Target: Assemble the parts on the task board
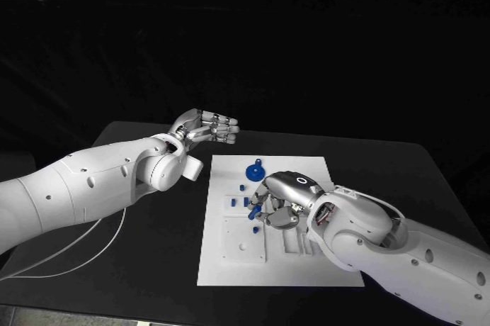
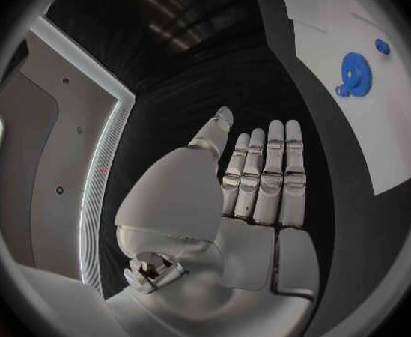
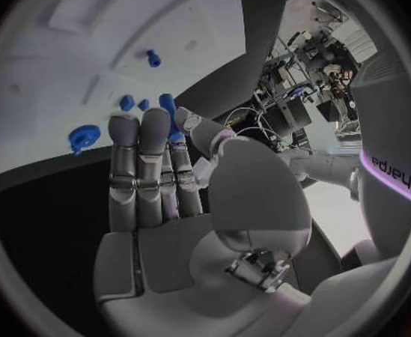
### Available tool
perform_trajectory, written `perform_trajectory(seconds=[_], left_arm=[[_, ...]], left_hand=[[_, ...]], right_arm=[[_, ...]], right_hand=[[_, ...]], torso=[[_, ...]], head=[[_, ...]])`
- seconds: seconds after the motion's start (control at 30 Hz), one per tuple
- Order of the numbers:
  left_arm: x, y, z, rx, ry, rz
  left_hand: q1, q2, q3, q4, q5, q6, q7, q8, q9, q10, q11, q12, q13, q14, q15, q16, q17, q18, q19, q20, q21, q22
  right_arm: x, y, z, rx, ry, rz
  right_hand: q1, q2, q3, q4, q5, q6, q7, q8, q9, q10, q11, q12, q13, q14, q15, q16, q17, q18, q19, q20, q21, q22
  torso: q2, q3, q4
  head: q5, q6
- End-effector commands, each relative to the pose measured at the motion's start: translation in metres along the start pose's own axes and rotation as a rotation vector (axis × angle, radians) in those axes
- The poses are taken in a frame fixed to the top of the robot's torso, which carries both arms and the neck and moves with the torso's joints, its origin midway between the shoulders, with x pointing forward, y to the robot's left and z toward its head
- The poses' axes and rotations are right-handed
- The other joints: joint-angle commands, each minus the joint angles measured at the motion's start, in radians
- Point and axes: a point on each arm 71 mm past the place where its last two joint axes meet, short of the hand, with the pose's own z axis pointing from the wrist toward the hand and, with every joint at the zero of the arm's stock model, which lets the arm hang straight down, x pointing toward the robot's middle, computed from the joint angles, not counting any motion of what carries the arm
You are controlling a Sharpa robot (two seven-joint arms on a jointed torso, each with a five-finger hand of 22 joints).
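Note:
The white task board (image 1: 277,269) lies in the middle of the black table. A blue gear (image 1: 254,172) sits near its far edge, with small blue parts (image 1: 239,199) in a row nearer to me. My right hand (image 1: 277,198) is well above the board's middle and pinches a blue peg (image 3: 168,114) between thumb and fingertips. My left hand (image 1: 209,130) is raised beyond the board's far left corner, fingers straight and side by side (image 2: 261,180), holding nothing. The left wrist view shows the gear (image 2: 355,73) on the board (image 2: 346,22); the right wrist view shows the gear (image 3: 84,136) and a standing blue peg (image 3: 153,57).
A white cable (image 1: 87,251) loops over the table at the left, under my left arm. The board has raised white blocks and slots (image 1: 291,241) beside my right forearm. Black table (image 1: 398,170) surrounds the board on all sides.

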Motion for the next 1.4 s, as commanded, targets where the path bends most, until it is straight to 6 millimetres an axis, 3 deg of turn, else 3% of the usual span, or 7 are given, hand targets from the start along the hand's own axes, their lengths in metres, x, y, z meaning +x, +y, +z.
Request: perform_trajectory(seconds=[0.03,0.4,0.63,1.4], left_arm=[[0.003,-0.002,0.001,0.013,0.014,-0.012],[0.005,-0.002,0.002,0.013,0.017,-0.013],[0.005,-0.002,0.002,0.013,0.018,-0.014],[0.005,-0.001,0.002,0.011,0.02,-0.015]], left_hand=[[-0.001,0.008,0.001,-0.006,0.003,0.0,-0.001,0.004,0.0,-0.003,0.0,-0.002,-0.001,-0.006,-0.002,-0.002,0.001,-0.001,0.0,0.002,0.005,-0.001],[-0.002,0.009,0.001,-0.007,0.002,-0.002,-0.001,0.003,0.0,-0.003,0.0,-0.002,-0.001,-0.007,-0.002,-0.002,0.001,-0.001,-0.001,0.002,0.007,-0.004],[-0.002,0.009,0.001,-0.007,0.002,-0.002,-0.001,0.003,0.0,-0.003,0.0,-0.002,-0.001,-0.007,-0.002,-0.002,0.001,-0.001,-0.001,0.002,0.007,-0.004],[-0.002,0.009,0.001,-0.007,0.002,-0.002,-0.001,0.003,0.0,-0.003,0.0,-0.002,-0.001,-0.007,-0.002,-0.002,0.001,-0.001,-0.001,0.002,0.007,-0.004]], right_arm=[[0.006,0.008,0.001,-0.046,0.004,0.009],[0.031,0.022,0.003,-0.088,0.063,0.01],[0.042,0.021,0.003,-0.086,0.097,-0.009],[0.053,0.017,0.003,-0.064,0.118,-0.078]], right_hand=[[0.0,0.012,-0.001,-0.004,0.005,0.006,0.003,0.006,0.002,0.04,-0.036,0.007,0.002,0.0,-0.01,0.0,0.001,0.018,-0.005,-0.002,0.0,0.049],[-0.001,0.016,-0.004,-0.009,0.008,0.005,0.003,0.007,0.002,0.039,-0.036,0.007,0.002,0.0,-0.009,-0.001,0.0,0.019,-0.005,-0.002,0.001,0.049],[-0.001,0.017,-0.005,-0.012,0.008,0.005,0.003,0.006,0.002,0.039,-0.036,0.007,0.002,0.0,-0.009,-0.001,0.0,0.02,-0.006,-0.002,0.0,0.049],[-0.005,0.017,-0.003,-0.018,0.009,0.008,0.002,0.007,0.002,0.042,-0.036,0.007,0.002,0.0,-0.01,-0.001,0.001,0.019,-0.007,-0.002,0.004,0.049]], torso=[[0.0,0.0005,-0.0003],[0.001,0.0007,-0.0009],[0.001,0.0008,-0.0004],[0.0,0.0002,-0.0001]], head=[[0.004,0.001],[0.018,-0.006],[0.018,-0.009],[0.017,-0.018]])
